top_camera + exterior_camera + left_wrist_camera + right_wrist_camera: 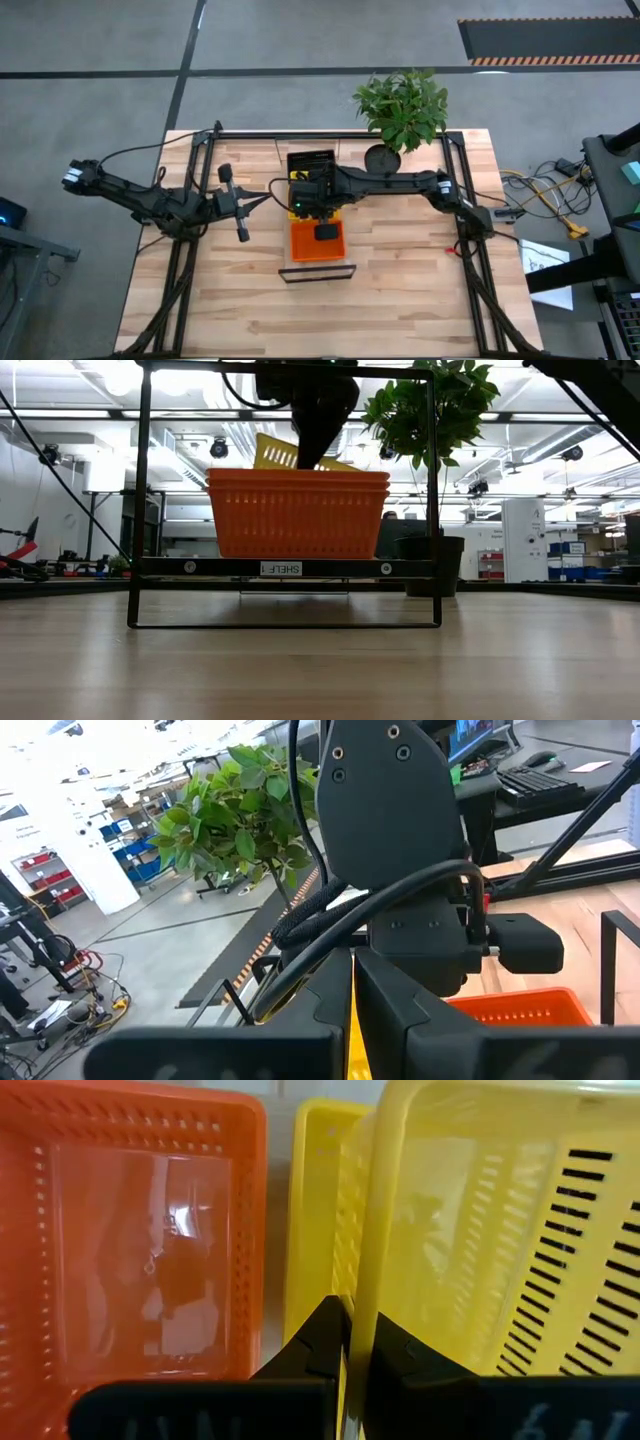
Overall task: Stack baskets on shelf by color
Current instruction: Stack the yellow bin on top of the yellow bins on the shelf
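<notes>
The shelf (318, 272) runs from near to far in the table's middle. A stack of red-orange baskets (298, 510) sits on its near end, and a black basket (310, 162) on its far end. Between them lies a yellow basket (312, 1200). My right gripper (318, 212) hangs over the shelf's middle, shut on a second yellow basket (480, 1230). That basket shows tilted above the orange stack in the low view (275, 452). My left gripper (250, 203) waits left of the shelf, its fingers shut to a thin slit (350, 1030) and empty. My right gripper pinches the yellow basket's side wall at its rim (357, 1315), one finger (400, 1355) inside the basket and one (320, 1340) outside. The fingers come from above, pointing down. The basket is tilted; its lower part is hidden behind the orange stack.
A potted plant (402, 105) in a black pot (381, 158) stands at the far edge, right of the shelf's far end. The black frame of the rig (460, 200) runs along the table's sides. Bare wood (300, 320) lies in front of the shelf.
</notes>
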